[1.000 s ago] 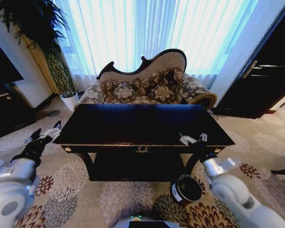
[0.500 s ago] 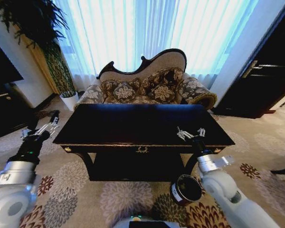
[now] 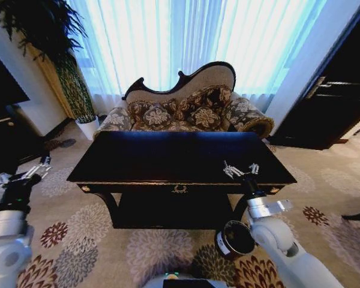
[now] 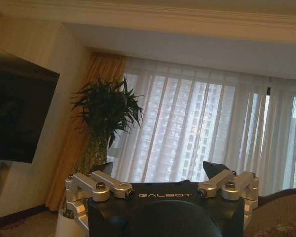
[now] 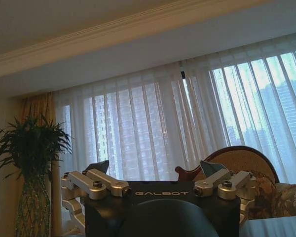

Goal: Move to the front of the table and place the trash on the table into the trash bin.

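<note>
Gaping wide and empty, the right gripper (image 3: 240, 169) pokes up at the glossy dark table's (image 3: 168, 157) front edge at 4 o'clock. The round dark trash bin (image 3: 234, 239) stands on patterned carpet just below. The left gripper (image 3: 21, 176), also spread empty, hangs at 9 o'clock, well clear.

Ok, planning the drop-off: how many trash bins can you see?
1. The trash bin stands on the carpet in front of the table, near its right front leg. Another could be hidden behind the table.
</note>
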You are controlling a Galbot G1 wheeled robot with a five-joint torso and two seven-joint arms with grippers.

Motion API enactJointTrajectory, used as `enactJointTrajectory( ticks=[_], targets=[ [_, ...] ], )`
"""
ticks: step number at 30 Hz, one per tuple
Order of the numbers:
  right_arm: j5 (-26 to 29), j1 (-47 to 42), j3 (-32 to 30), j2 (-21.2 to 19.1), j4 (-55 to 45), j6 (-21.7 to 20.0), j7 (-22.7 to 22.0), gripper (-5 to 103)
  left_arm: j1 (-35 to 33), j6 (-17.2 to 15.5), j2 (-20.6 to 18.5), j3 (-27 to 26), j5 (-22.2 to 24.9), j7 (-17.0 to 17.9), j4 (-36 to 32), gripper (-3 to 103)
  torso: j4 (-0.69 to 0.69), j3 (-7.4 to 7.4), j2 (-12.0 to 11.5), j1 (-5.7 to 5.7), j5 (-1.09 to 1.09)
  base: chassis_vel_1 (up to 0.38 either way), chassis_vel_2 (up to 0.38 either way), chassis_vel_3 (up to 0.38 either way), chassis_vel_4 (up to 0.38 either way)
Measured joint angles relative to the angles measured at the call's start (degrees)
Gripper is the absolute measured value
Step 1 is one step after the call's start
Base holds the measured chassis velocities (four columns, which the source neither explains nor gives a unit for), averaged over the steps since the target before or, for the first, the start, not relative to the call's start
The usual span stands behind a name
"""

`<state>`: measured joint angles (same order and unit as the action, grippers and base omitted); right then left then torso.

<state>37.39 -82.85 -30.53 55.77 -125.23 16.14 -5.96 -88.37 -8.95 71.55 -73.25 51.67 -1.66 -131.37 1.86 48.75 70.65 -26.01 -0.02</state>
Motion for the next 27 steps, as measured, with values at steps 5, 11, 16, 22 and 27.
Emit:
enactJointTrajectory(
  ticks=[5, 11, 16, 22, 27],
  targets=[
    [0.33, -0.48, -0.38, 1.00, 0.61, 0.00, 1.31, 100, 0.33, -0.02, 0.62, 1.16, -0.34, -0.32, 0.29, 100, 0.00, 0.00, 0.00, 0.00, 0.01, 0.000, 0.000, 0.000, 0.000],
    [1.13, -1.46, -1.43, 1.28, 0.45, 0.07, 2.18, 100, 0.48, -0.02, 0.48, 1.72, -0.55, -0.47, 0.23, 100, 0.00, 0.00, 0.00, 0.00, 0.01, 0.000, 0.000, 0.000, 0.000],
    [1.37, -1.26, -1.57, 1.42, 0.28, 0.08, 2.36, 100, 0.65, -0.11, 0.19, 1.50, -0.46, -0.47, 0.32, 100, 0.00, 0.00, 0.00, 0.00, 0.01, 0.007, -0.004, -0.010, 0.008],
    [1.56, -1.08, -1.65, 1.53, 0.79, 0.08, 2.38, 100, 0.39, -0.14, 0.54, 1.59, -0.69, -0.54, -0.02, 100, 0.00, 0.01, 0.00, -0.02, 0.01, 0.062, -0.072, -0.068, 0.053],
    [2.00, -0.80, -2.36, 1.47, 1.56, 0.03, 2.26, 100, 0.00, -0.22, 0.44, 1.58, -0.64, -0.58, -0.94, 100, 0.00, 0.01, 0.00, -0.03, 0.01, 0.152, -0.164, -0.211, 0.186]
  ],
)
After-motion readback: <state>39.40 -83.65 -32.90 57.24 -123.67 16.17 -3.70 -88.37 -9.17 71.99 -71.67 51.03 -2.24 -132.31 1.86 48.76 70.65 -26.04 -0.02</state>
